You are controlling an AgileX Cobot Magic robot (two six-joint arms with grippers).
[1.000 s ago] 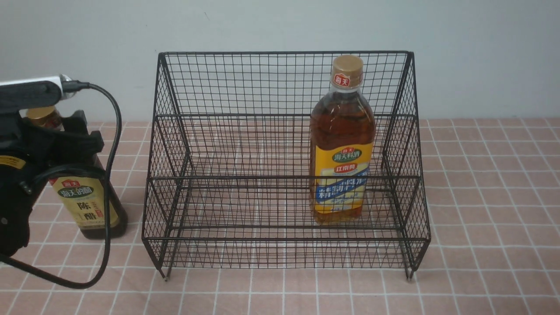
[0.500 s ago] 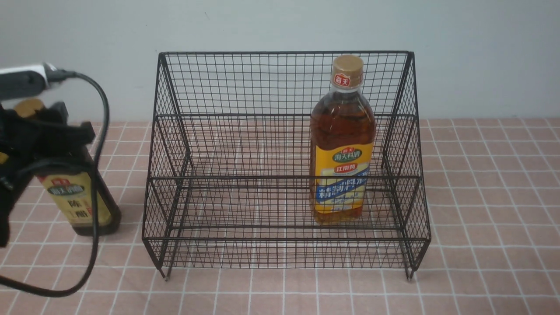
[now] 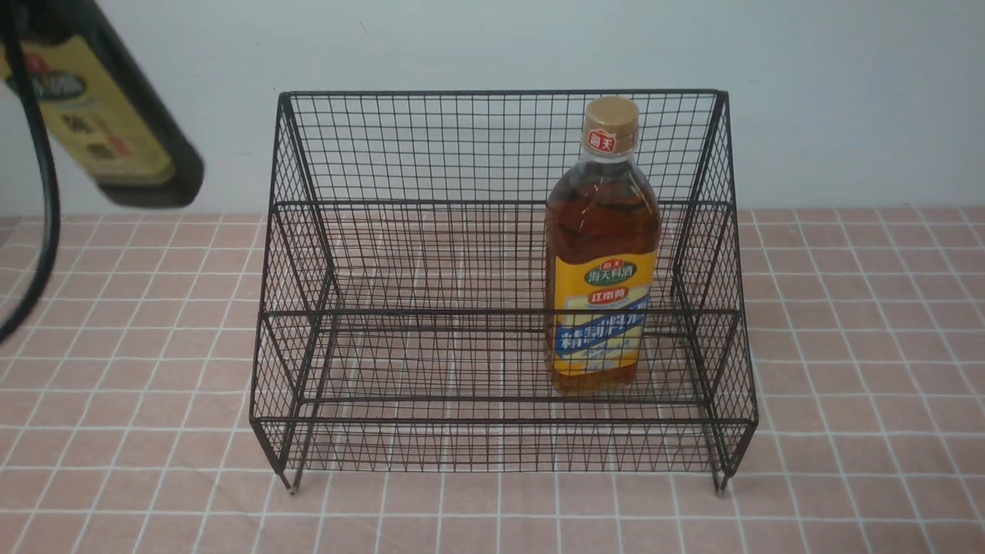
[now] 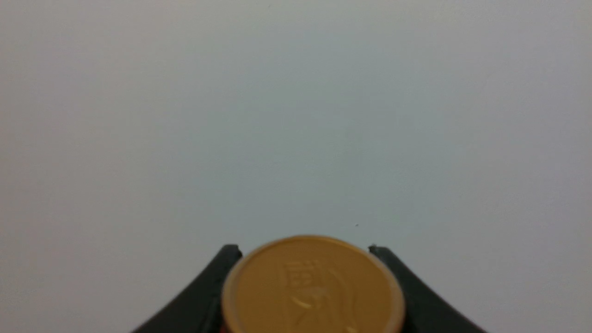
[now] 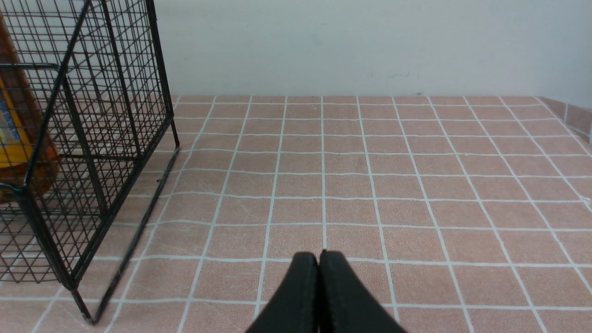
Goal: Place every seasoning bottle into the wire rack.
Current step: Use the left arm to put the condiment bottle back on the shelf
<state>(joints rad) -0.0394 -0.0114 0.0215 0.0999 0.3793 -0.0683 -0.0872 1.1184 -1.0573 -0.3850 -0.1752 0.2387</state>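
The black wire rack [image 3: 308, 254] stands in the middle of the table. The amber bottle [image 3: 602, 261] with gold cap and yellow-and-blue label stands upright inside it at the right; part of it also shows through the mesh in the right wrist view [image 5: 18, 138]. The near-black bottle [image 3: 115, 115] with beige label hangs tilted high at the upper left, above table level and left of the rack. My left gripper [image 4: 305, 252] is shut on it below its gold cap [image 4: 314, 286]. My right gripper [image 5: 319, 254] is shut and empty, low over the table right of the rack [image 5: 115, 92].
The table is covered with a pink tiled cloth [image 3: 862, 346] and backs onto a pale wall [image 3: 846, 92]. A black cable [image 3: 38, 231] hangs at the left edge of the front view. The table's right edge [image 5: 571, 115] shows in the right wrist view.
My left gripper has lifted the near-black bottle off the table, up to the top left corner, and it now tilts. The amber bottle and rack have not moved.
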